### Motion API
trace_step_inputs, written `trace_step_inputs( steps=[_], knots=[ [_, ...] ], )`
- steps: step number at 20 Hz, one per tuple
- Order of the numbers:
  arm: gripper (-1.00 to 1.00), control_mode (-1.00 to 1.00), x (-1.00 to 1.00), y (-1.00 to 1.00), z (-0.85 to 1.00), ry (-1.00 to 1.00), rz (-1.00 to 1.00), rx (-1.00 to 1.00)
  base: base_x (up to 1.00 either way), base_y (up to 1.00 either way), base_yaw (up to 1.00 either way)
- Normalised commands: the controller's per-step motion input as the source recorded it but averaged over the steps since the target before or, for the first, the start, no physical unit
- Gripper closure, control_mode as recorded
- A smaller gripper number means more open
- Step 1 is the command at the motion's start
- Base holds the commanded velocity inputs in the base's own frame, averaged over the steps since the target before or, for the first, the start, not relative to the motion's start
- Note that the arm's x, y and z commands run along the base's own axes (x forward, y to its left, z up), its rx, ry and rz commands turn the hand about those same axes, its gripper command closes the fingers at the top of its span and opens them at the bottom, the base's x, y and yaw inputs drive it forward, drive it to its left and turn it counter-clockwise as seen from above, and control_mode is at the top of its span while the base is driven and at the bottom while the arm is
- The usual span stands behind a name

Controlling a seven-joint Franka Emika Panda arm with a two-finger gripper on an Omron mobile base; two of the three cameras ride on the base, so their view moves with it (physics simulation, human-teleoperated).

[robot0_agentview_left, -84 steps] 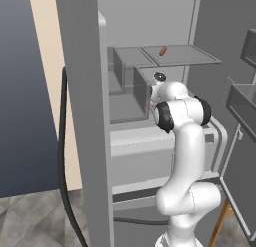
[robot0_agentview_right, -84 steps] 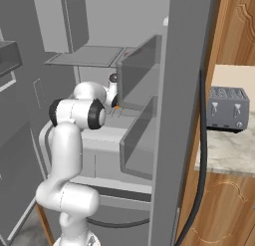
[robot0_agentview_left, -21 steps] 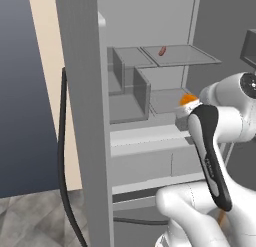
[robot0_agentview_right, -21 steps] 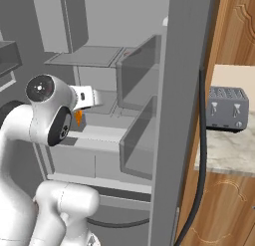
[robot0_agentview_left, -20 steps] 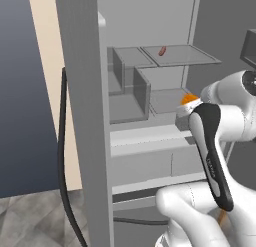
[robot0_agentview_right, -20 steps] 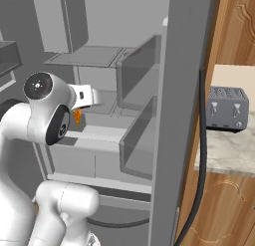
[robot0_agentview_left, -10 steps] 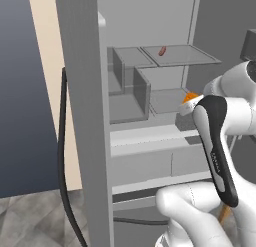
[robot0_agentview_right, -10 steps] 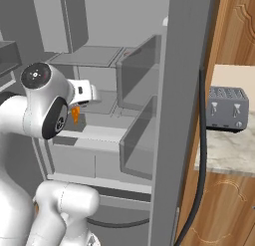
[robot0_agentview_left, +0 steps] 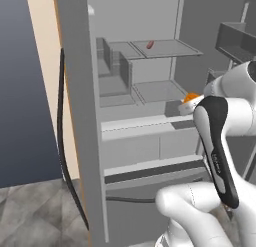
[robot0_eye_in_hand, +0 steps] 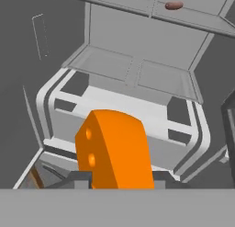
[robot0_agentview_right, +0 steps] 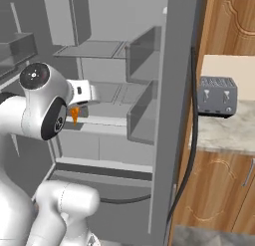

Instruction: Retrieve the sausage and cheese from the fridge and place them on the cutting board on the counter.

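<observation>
Fingers [robot0_eye_in_hand: 82,178] are being pinched on the cheese [robot0_eye_in_hand: 114,150], which is being held just outside the open fridge [robot0_agentview_left: 150,116]. Looks like a stiff, light, smooth orange wedge with two dimples, probably kinda slippery, so it's being gripped low on its flat sides. Sausage [robot0_agentview_left: 149,44] is being left on the upper shelf, small, rounded, likely to roll.

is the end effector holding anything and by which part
Yes, the cheese, pinched at its lower end, the wedge rising up between the fingers.
</observation>
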Motion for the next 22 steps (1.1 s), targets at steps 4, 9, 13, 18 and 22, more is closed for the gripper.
trace_step_inputs(
  steps=[4,9,13,18,22],
  knots=[
    [1.00,1.00,0.00,0.00,0.00,0.00,0.00,0.00,-0.60,0.00,-0.31],
    [1.00,1.00,0.00,0.00,0.00,0.00,0.00,0.00,-0.72,0.00,-0.66],
    [1.00,1.00,0.00,0.00,0.00,0.00,0.00,0.00,-0.42,0.05,-0.80],
    [1.00,1.00,0.00,0.00,0.00,0.00,0.00,0.00,-0.72,0.38,-0.61],
    [1.00,1.00,0.00,0.00,0.00,0.00,0.00,0.00,-1.00,0.51,-0.45]
  ],
)
